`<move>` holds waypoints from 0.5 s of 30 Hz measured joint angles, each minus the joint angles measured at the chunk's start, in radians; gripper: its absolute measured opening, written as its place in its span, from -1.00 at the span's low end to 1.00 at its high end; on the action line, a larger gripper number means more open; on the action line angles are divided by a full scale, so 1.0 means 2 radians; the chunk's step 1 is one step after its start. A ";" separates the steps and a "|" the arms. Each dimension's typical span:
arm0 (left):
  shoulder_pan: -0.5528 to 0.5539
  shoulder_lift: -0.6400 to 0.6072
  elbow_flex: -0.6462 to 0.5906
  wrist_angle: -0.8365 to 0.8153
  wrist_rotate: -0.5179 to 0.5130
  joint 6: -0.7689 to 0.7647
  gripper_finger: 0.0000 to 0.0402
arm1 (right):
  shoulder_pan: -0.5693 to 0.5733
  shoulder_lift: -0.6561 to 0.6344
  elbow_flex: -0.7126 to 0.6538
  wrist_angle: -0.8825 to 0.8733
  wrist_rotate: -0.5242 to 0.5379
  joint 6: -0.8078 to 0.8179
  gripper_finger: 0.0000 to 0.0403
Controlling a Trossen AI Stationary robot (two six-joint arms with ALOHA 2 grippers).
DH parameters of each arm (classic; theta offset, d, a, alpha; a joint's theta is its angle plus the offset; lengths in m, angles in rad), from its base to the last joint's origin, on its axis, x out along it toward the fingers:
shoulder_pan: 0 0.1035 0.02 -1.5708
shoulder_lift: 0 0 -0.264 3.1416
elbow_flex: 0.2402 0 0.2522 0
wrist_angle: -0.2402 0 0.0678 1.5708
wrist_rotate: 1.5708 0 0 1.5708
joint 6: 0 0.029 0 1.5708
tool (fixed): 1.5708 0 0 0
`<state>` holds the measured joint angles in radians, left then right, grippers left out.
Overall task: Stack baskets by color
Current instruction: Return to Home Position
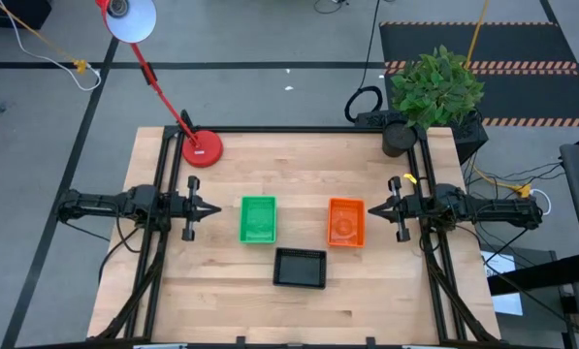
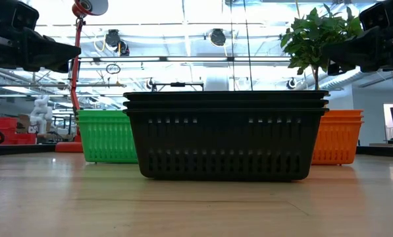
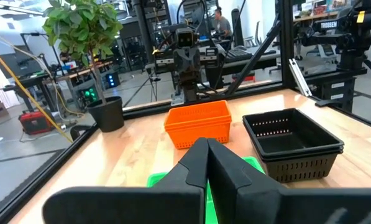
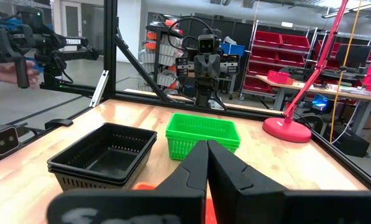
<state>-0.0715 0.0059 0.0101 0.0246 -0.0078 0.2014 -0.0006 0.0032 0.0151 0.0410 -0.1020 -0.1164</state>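
Three stacks of baskets stand on the wooden table: a green stack [image 1: 258, 218] left of centre, an orange stack [image 1: 345, 221] right of centre, and a black stack [image 1: 300, 268] nearer the front edge, each resting on its base. In the low view the black stack [image 2: 226, 135] stands in front, with the green stack [image 2: 107, 136] and the orange stack [image 2: 338, 137] behind it. My left gripper [image 1: 216, 209] is shut at the table's left side, pointing level toward the green stack. My right gripper [image 1: 371, 208] is shut at the right side, pointing level toward the orange stack.
A red lamp base [image 1: 202, 148] sits at the far left corner, its arm reaching beyond the table. A black plant pot [image 1: 399, 138] with a leafy plant stands at the far right corner. A black frame runs along the table's edges. Bare wood lies along the front.
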 joint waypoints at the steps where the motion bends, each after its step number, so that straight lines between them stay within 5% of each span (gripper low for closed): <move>1: 0.000 0.000 0.000 0.000 0.000 0.000 -0.95 | 0.000 0.000 0.000 0.000 0.000 0.000 -1.00; 15: 0.000 0.000 0.000 0.003 -0.001 0.025 -0.95 | 0.000 0.000 0.000 0.000 0.000 0.000 -1.00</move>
<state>-0.0715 0.0063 0.0101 0.0310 -0.0093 0.2517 -0.0005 0.0032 0.0151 0.0410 -0.1020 -0.1165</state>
